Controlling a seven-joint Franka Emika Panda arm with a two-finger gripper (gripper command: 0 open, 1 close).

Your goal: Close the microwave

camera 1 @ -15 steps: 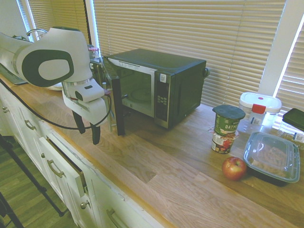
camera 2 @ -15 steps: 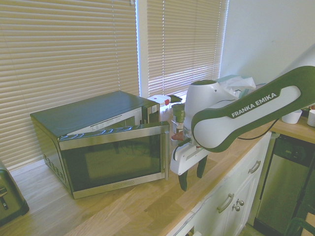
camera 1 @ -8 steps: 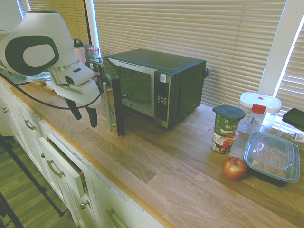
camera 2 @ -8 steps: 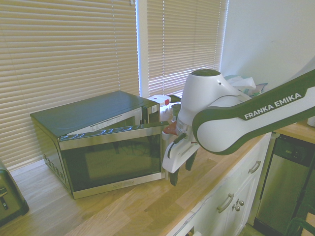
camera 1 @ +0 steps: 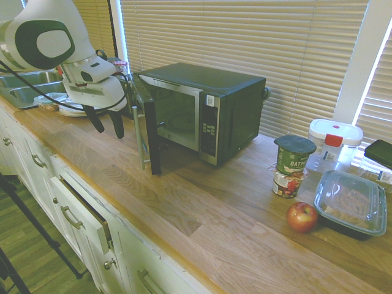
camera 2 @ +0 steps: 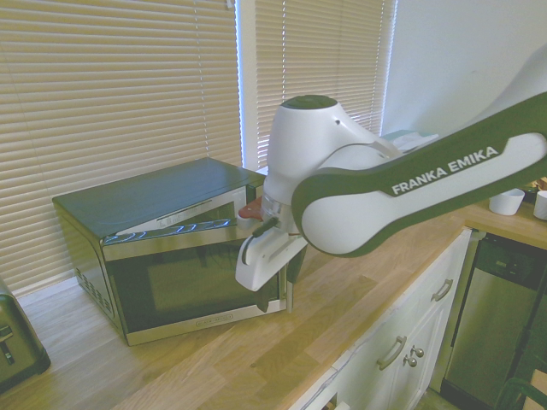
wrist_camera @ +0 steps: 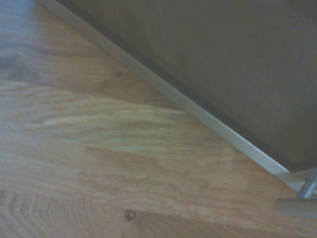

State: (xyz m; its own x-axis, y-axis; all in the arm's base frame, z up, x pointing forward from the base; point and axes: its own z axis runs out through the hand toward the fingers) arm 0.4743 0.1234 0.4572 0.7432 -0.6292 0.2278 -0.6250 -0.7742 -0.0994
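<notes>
Two wide exterior views face the microwave (camera 1: pixel 199 110) from opposite counter ends; wrist view looks down close.

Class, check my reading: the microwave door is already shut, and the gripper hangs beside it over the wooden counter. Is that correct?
Not quite. The microwave door is swung open, as the first exterior view shows. The rest holds: the gripper hangs beside it, on the door's outer side, over the wooden counter.

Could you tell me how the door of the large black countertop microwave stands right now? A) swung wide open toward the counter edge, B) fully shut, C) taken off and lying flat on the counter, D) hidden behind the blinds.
A: the black countertop microwave shows its cavity, and its silver-trimmed glass door juts out toward the counter edge, with the white arm's gripper beside its outer face.
</notes>
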